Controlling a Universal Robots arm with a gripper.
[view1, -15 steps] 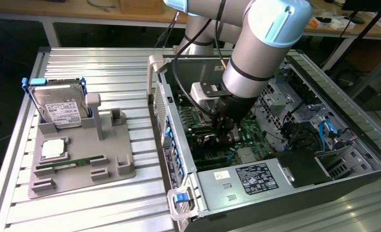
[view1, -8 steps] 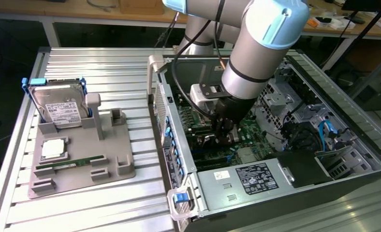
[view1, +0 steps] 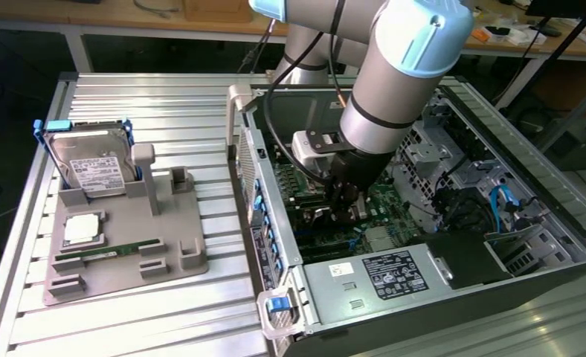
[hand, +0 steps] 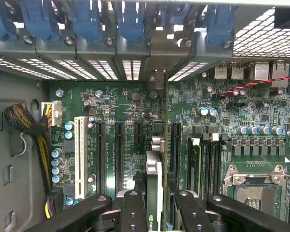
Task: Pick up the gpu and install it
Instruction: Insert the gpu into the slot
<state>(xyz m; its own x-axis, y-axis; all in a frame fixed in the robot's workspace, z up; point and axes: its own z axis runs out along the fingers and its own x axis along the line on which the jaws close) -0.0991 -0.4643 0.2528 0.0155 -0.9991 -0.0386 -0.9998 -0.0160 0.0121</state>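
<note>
Clenched on the gpu (hand: 153, 169), the tool (hand: 157, 198) is seen closest, the card held edge-on over the motherboard (hand: 121, 94) slots inside the open computer case (view1: 242, 141). At the case's 9 o'clock in the exterior view, a grey tray (view1: 124, 253) with 1 hard drive (view1: 90, 163) is set on the bench (view1: 174, 97).

The end effector (hand: 157, 205) is matt black, the gpu (hand: 153, 169) silvery metal-edged, the table (view1: 154, 97) ribbed metal.
</note>
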